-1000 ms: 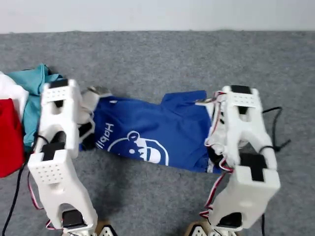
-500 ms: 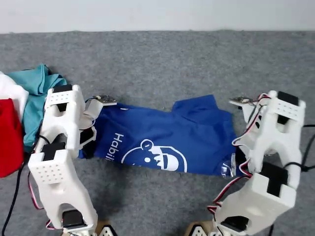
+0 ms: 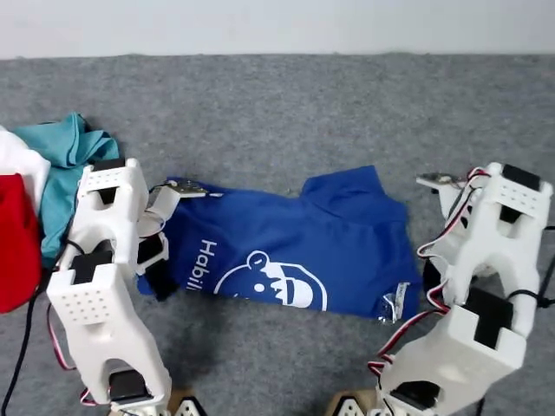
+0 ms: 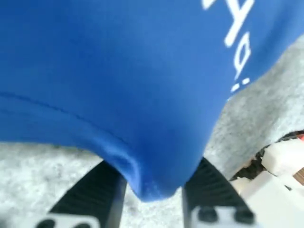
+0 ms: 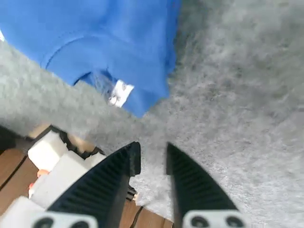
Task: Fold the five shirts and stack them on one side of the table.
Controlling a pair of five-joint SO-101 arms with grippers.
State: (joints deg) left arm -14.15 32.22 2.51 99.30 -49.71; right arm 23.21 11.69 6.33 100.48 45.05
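The left gripper (image 4: 154, 190) is releasing the blue shirt (image 3: 295, 251) hem toward the table's (image 3: 260, 113) left edge; the right gripper (image 5: 152, 159) hangs empty, apparently narrowly parted.

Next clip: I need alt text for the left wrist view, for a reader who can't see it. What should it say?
The left gripper is letting go of a bunched edge of the blue shirt, the fabric bulging out between its two black fingers. The shirt, printed with white lettering, spreads away from the gripper over the grey table covering.
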